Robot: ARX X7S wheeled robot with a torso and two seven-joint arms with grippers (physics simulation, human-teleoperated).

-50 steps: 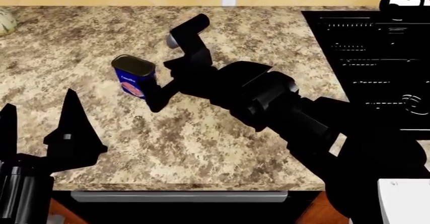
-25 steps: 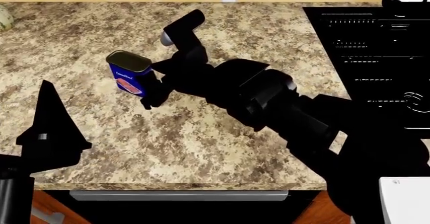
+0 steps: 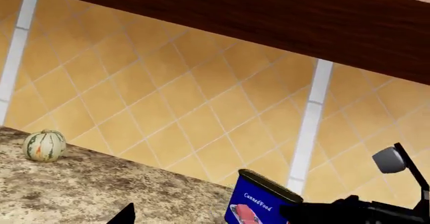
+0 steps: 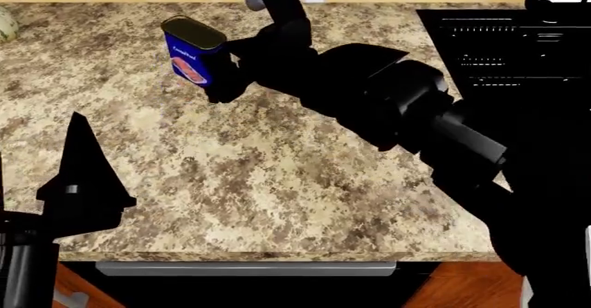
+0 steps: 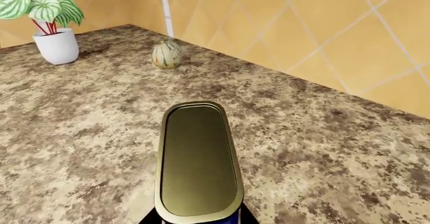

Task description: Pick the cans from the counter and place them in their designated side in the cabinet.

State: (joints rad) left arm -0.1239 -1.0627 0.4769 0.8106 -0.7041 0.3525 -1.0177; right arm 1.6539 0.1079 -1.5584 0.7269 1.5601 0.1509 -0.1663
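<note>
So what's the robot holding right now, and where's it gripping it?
The right gripper holds the blue can by its lower body; the left gripper holds nothing.

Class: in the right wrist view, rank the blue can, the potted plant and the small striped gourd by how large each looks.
1. Blue can: largest, though it sits right under the camera, so nearness inflates it.
2. Potted plant, partly cut off by the frame edge.
3. Striped gourd: smallest.
</note>
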